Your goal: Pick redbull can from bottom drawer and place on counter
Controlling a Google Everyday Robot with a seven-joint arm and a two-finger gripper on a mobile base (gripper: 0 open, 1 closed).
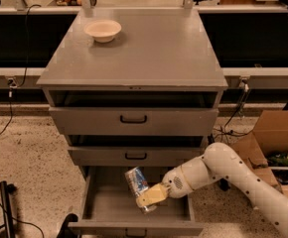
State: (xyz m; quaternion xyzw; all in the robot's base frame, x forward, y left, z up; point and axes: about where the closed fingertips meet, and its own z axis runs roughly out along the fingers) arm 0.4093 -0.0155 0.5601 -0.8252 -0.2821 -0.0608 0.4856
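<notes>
At the open bottom drawer point(109, 208), under the grey desk point(149, 48), your tool point(151, 196) is clamped on the tilted redbull can point(135, 181).
</notes>
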